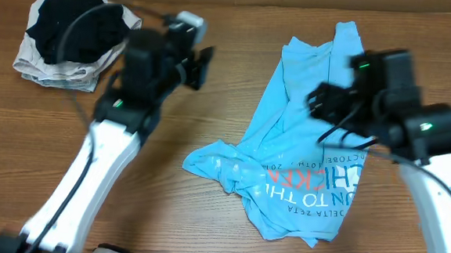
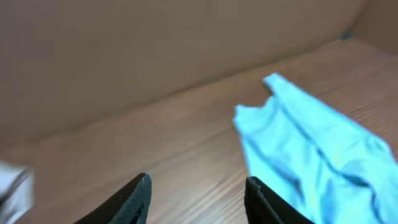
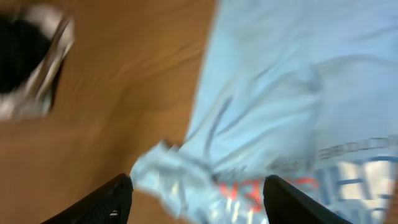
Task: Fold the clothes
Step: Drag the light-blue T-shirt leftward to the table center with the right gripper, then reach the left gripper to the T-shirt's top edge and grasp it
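The light sky-blue T-shirt (image 1: 286, 154) lies crumpled on the wooden table, right of centre, with red and white lettering near its front end. My left gripper (image 1: 200, 66) is open and empty, above bare wood left of the shirt; the left wrist view shows its fingers (image 2: 198, 186) apart with the shirt (image 2: 317, 155) to the right. My right gripper (image 1: 321, 101) is open and empty above the shirt's right side; the right wrist view shows its fingers (image 3: 199, 190) spread above the shirt (image 3: 280, 112), not touching it.
A black garment (image 1: 79, 23) lies on a beige folded cloth (image 1: 52, 67) at the back left corner; both show blurred in the right wrist view (image 3: 28, 62). A cardboard wall (image 2: 155, 43) stands along the table's far edge.
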Robot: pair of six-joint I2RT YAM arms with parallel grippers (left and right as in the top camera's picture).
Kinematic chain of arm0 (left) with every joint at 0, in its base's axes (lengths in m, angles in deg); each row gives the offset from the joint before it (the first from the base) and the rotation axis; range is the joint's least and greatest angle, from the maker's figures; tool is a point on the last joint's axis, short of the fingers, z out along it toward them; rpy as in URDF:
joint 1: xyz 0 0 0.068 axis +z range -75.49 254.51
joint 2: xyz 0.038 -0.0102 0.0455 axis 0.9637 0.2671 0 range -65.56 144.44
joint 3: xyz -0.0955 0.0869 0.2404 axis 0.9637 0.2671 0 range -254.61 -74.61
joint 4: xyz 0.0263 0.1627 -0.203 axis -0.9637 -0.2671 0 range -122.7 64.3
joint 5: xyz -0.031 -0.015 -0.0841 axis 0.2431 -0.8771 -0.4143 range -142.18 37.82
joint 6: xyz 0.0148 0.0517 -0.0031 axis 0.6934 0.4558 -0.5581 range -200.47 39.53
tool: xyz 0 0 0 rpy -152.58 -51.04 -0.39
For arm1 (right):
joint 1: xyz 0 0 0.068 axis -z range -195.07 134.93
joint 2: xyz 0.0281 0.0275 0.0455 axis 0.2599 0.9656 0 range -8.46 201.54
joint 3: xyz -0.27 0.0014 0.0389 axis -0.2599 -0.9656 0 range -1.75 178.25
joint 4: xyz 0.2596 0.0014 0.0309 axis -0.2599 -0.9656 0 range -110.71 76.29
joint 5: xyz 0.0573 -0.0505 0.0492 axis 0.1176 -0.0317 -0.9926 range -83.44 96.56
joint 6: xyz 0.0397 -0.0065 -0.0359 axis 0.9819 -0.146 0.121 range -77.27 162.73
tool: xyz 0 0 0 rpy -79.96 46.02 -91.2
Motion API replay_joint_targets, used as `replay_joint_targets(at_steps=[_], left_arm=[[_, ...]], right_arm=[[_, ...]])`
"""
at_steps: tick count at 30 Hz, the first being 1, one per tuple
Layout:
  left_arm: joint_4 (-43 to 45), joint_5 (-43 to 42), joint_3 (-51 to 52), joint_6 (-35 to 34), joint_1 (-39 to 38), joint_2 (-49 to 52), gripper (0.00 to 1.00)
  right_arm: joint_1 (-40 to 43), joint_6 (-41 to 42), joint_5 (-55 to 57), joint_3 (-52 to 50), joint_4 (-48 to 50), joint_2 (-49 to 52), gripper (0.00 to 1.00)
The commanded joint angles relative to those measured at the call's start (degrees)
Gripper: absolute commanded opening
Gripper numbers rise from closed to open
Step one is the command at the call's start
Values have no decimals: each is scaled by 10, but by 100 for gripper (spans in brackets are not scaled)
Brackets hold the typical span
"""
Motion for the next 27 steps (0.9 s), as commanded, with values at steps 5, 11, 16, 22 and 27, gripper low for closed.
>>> replay_joint_targets(at_steps=[5,11,16,22,27], left_arm=[[-68,-103,-252,11,-45,257,51],[-139,-104,-483,11,-76,452,53],[-143,-98,-566,10,-94,549,56],[-147,-96,-576,1,-118,605,56],[-164,-68,-575,3,-140,628,57]], right_arm=[[143,9,18,11,1,-5,79],[167,7,19,9,0,-4,84],[167,6,19,0,2,-3,85],[167,-7,19,-15,6,3,86],[167,-9,21,-16,7,15,86]])
